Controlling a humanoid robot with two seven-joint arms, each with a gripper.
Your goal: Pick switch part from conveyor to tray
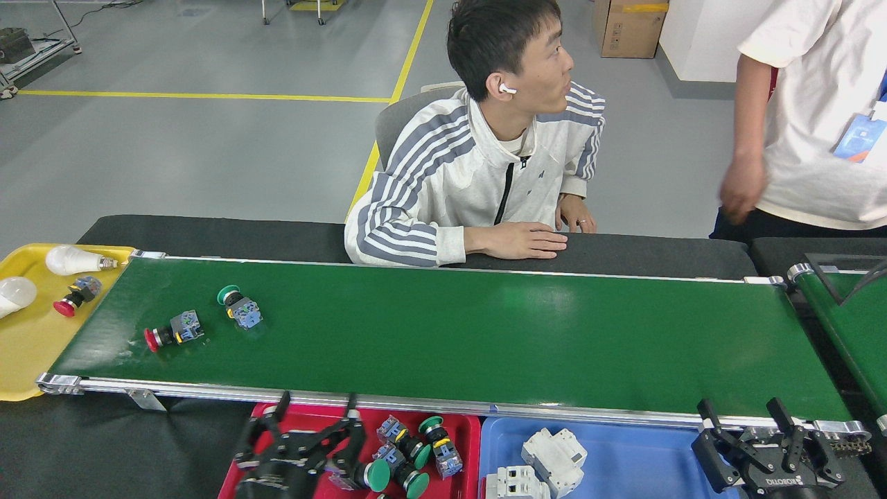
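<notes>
Here the conveyor (443,333) runs wide across the view, and two switch parts lie on its left end: a red-capped switch part (172,332) nearer the front rail and a green-capped switch part (237,306) just beyond it, close together but apart.

Below the front rail, the red tray (239,478) holds a cluster of switch parts (409,454) with green caps — bunched toward its right side. The left pincer (315,423) hovers over this tray with its fingers spread and nothing between them; its tips reach up near the conveyor's front rail. Next to it, the blue tray (637,457) holds two white breaker blocks (551,457), one at the bottom edge and one tilted just above it.

At the far left, the yellow tray (28,353) carries two white bulbs (73,260) and one red-capped switch (76,296) lying between them and the conveyor's end.

The right pincer (752,426) sits at the lower right corner, by the conveyor's right end, with its dark fingers parted and empty.

Behind the belt, a seated person in a striped jacket (478,173) rests a hand on the black surface (658,253), and a second person in a white shirt (818,125) stands at the right. A second green belt (849,326) angles off at the right edge.
</notes>
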